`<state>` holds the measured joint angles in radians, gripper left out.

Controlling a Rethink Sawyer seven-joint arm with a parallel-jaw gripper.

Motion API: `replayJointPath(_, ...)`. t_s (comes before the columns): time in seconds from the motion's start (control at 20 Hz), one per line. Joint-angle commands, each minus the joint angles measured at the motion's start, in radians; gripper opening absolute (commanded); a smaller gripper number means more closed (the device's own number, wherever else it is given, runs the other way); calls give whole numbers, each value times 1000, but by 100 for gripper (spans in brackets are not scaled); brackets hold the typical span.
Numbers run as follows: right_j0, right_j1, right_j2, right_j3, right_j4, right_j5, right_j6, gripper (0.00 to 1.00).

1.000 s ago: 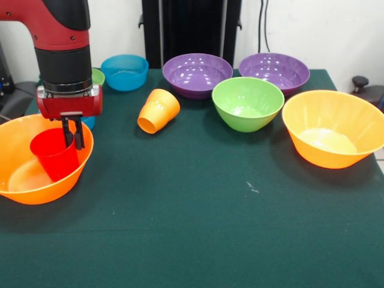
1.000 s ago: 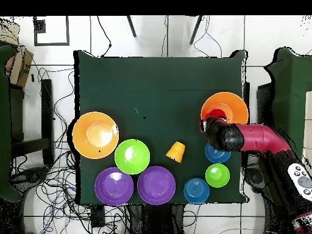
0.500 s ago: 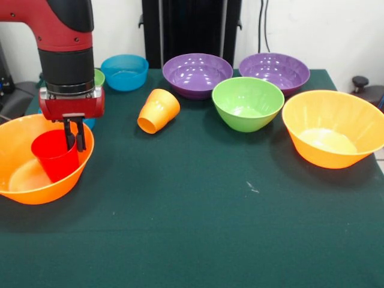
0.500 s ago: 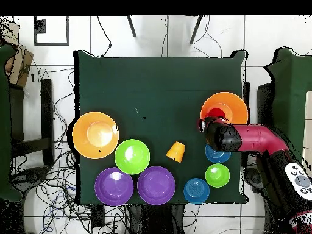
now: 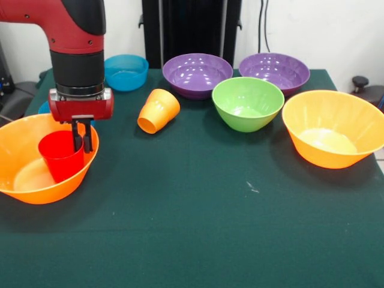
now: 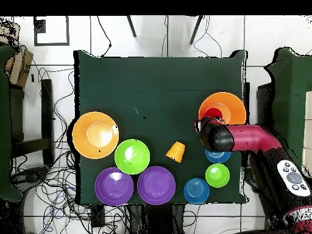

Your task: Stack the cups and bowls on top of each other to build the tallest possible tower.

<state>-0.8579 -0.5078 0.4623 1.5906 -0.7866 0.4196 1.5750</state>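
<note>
The gripper (image 5: pixel 83 144) pinches the red cup's (image 5: pixel 60 156) rim with closed jaws, holding it upright inside the big orange bowl (image 5: pixel 24 180) by the table's (image 5: pixel 198 228) edge to start a tower

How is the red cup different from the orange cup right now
The red cup stands upright, mouth up; the orange cup lies tipped on its side. The red cup sits inside a big orange bowl; the orange cup rests on the bare green table. The gripper pinches the red cup's rim; nothing touches the orange cup. Both are small plastic tumblers of similar size.
</note>
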Motion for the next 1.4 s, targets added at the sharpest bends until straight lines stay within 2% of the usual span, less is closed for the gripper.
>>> replayJointPath(0.05,79,17,-61,28,-47,-63,90,0)
replayJointPath(0.95,145,4,-142,62,8,-126,131,0)
replayJointPath(1.15,72,34,-69,76,65,-68,50,0)
replayJointPath(1.4,55,51,-54,84,82,-76,23,0)
